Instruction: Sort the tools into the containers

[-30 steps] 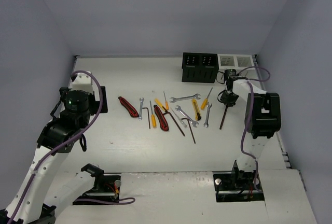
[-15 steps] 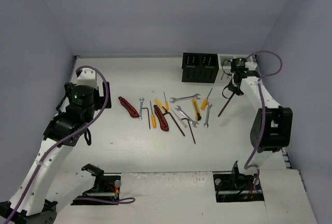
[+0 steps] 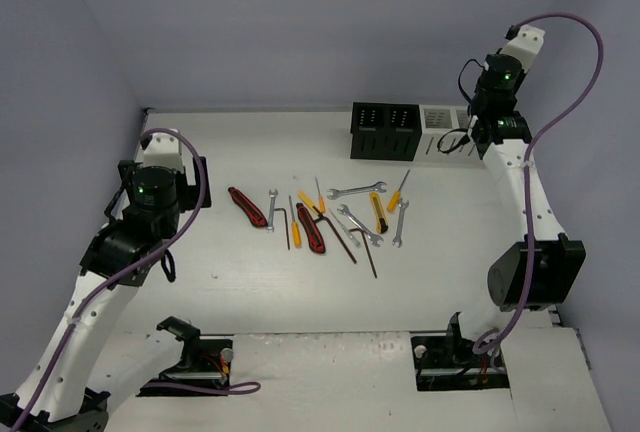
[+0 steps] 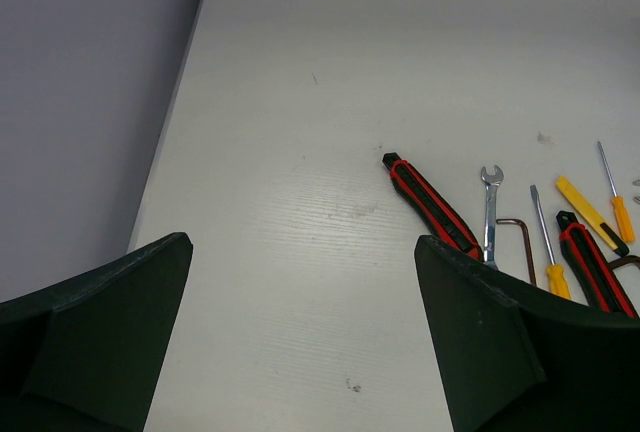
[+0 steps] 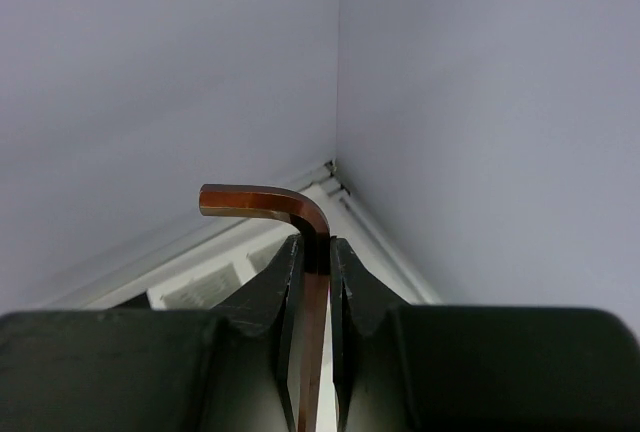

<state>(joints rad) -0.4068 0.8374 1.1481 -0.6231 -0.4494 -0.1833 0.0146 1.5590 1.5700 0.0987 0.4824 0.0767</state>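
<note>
Several tools lie in a row mid-table: a red-black knife (image 3: pixel 248 206), silver wrenches (image 3: pixel 356 190), orange screwdrivers (image 3: pixel 399 190), a yellow knife (image 3: pixel 377 212) and dark hex keys (image 3: pixel 365 247). The black box (image 3: pixel 383 130) and the white box (image 3: pixel 447 117) stand at the back right. My right gripper (image 3: pixel 468 136) is raised by the white box and shut on a brown hex key (image 5: pixel 300 217), which is pinched at its bend in the right gripper (image 5: pixel 315 262). My left gripper (image 4: pixel 300 352) is wide open and empty above bare table, left of the red-black knife (image 4: pixel 432 205) and a wrench (image 4: pixel 489 214).
Grey walls close the table on the left, back and right; the boxes sit near the back right corner. In the top view the left gripper (image 3: pixel 140 257) hangs near the left wall. The white box's slotted side (image 5: pixel 210 277) shows under the right fingers.
My right arm has lifted the hex key off the table and swung it up and back, to beside the white box. My left arm has shifted slightly.
</note>
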